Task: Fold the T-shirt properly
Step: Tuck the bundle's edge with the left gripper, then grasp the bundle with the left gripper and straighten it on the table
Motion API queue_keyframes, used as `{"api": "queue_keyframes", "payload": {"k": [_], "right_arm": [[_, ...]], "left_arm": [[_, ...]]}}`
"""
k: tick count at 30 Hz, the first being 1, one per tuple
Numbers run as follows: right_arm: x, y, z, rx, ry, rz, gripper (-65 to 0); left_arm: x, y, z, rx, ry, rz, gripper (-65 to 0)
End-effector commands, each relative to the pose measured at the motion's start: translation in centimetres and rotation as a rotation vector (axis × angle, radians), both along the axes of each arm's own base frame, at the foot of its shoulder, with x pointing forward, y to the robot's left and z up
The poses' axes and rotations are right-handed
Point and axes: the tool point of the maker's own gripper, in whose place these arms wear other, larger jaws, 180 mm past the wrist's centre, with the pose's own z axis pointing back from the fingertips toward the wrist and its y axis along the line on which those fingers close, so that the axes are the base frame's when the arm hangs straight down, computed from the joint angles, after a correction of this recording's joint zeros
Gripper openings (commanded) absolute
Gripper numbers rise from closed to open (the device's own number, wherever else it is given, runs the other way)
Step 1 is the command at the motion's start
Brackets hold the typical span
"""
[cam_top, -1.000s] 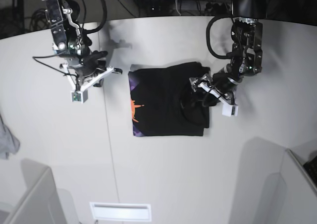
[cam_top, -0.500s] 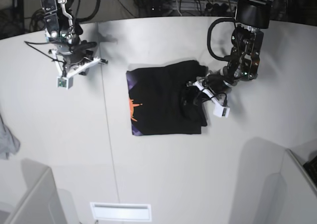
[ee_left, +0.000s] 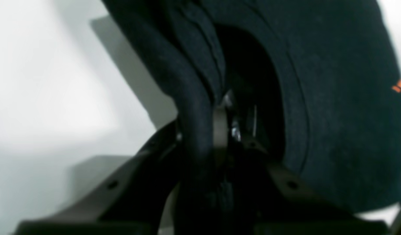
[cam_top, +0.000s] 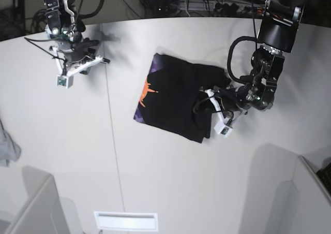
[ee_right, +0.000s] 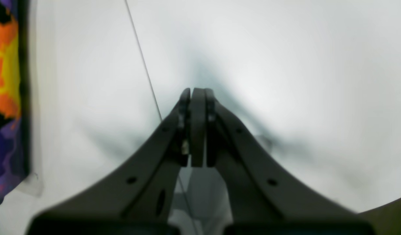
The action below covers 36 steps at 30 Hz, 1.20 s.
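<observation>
While your left claw [cam_top: 202, 102] is clamped on a thick bunch of black cloth at the T-shirt's [cam_top: 176, 99] three o'clock edge, the folded shirt lies skewed across the middle of the white bench [cam_top: 155, 182], its orange-and-purple print facing nine o'clock. From the left wrist view you see folds of the fabric pinched between the jaws. Your right claw [cam_top: 101, 60] is at ten o'clock from the shirt, well apart from it, jaws pressed together on nothing. At the bench's nine o'clock edge you have a grey cloth [cam_top: 7, 148].
</observation>
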Motion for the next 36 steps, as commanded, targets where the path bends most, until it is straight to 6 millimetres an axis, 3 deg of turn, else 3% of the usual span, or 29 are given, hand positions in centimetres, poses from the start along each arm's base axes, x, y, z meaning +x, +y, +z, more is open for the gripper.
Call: {"api": "queue_keyframes", "payload": {"k": [1, 10, 16, 30, 36], "right_arm": [[0.8, -0.3, 1.0, -0.006, -0.043, -0.007, -65.0], [0.5, -1.5, 0.8, 0.002, -0.041, -0.077, -65.0], [0.1, -1.2, 0.6, 0.014, -0.032, -0.089, -65.0], [0.2, -1.3, 0.6, 0.012, -0.032, -0.094, -65.0], [0.0, -3.7, 0.8, 0.014, -0.045, -0.206, -65.0]], "left_arm": [[-0.8, 1.7, -1.4, 0.145, 0.045, -0.033, -65.0], [1.0, -1.3, -0.9, 0.39, -0.062, -0.342, -65.0], [1.9, -4.8, -0.3, 0.447, -0.19, -0.55, -65.0], [0.0, -12.7, 0.0, 0.457, -0.395, -0.988, -65.0], [0.1, -14.5, -0.8, 0.469, -0.401, -1.025, -65.0]]}}
